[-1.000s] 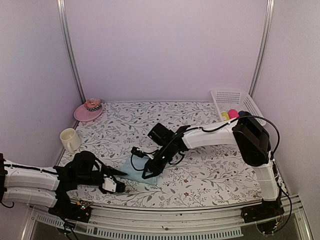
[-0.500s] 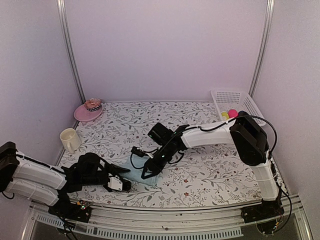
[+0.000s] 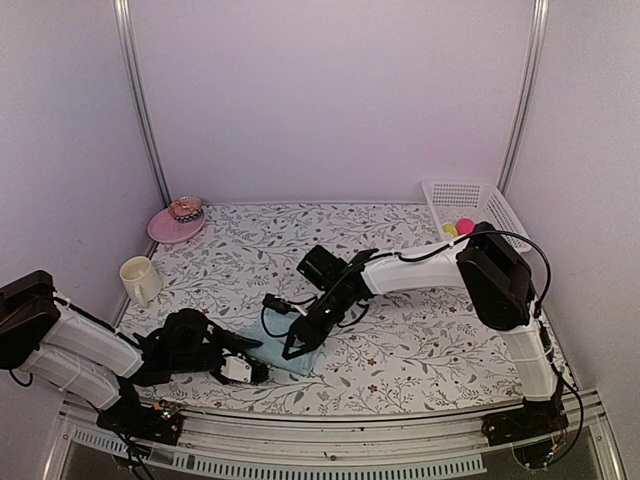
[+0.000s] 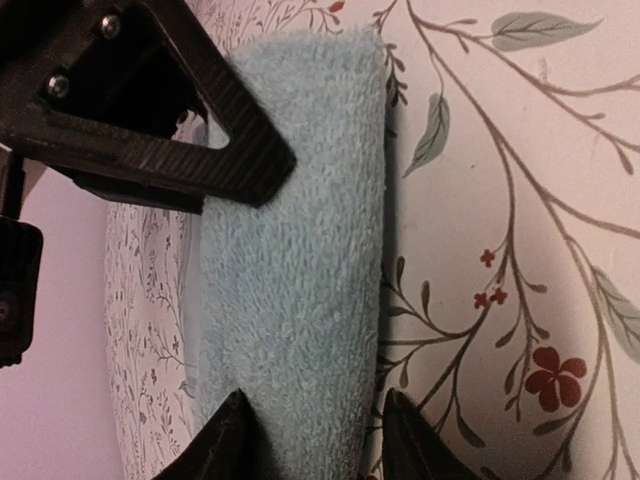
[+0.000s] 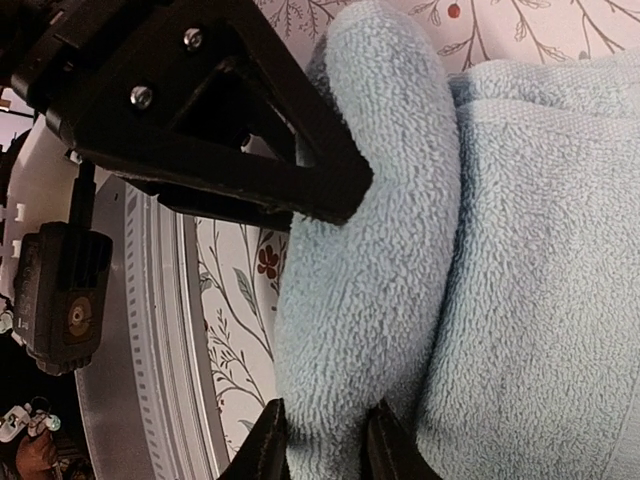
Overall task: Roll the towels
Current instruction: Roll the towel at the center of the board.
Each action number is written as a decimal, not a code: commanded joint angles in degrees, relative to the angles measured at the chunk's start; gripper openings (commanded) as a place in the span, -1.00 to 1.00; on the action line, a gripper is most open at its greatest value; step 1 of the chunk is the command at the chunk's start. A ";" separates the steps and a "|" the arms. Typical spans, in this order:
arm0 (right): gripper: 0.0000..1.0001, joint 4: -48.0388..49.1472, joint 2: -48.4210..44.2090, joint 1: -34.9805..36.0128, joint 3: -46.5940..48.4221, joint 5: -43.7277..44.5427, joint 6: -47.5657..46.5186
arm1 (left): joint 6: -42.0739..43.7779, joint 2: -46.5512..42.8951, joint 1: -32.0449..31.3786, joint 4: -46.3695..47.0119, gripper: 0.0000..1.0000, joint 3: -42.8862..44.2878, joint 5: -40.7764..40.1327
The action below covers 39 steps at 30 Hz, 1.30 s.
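On the flowered counter [image 3: 430, 345] the towel [image 3: 275, 352] lies near the front edge, between the hands. The right hand [image 5: 325, 445] pinches its fold. The left hand [image 4: 315, 440] straddles its end; whether it grips, I cannot tell.

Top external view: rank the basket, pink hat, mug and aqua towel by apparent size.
1. basket, though the right arm hides part of it
2. pink hat
3. mug
Unranked: aqua towel. It is mostly covered, and the visible patch looks roughly mug-sized.
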 commanded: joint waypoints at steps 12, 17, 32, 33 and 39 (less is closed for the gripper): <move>-0.27 -5.16 -1.54 -0.10 0.88 6.23 -2.55 | 0.44 1.90 -0.95 -7.90 -0.73 5.28 -1.32; -0.07 -4.82 -7.03 -0.11 -1.79 12.44 -5.15 | -1.53 -0.37 -0.80 -21.02 -0.71 10.44 1.58; 0.67 -3.53 -10.02 -4.28 -5.00 14.49 -2.82 | -3.16 6.43 1.77 -42.53 -0.65 24.12 8.16; 0.70 -3.13 -9.54 -4.49 -4.96 13.77 -2.88 | -3.13 6.82 2.10 -43.80 -0.65 24.94 8.75; 0.74 -1.49 -6.20 -7.08 -3.60 7.87 -1.31 | -1.91 8.44 3.79 -49.98 -0.64 29.50 10.26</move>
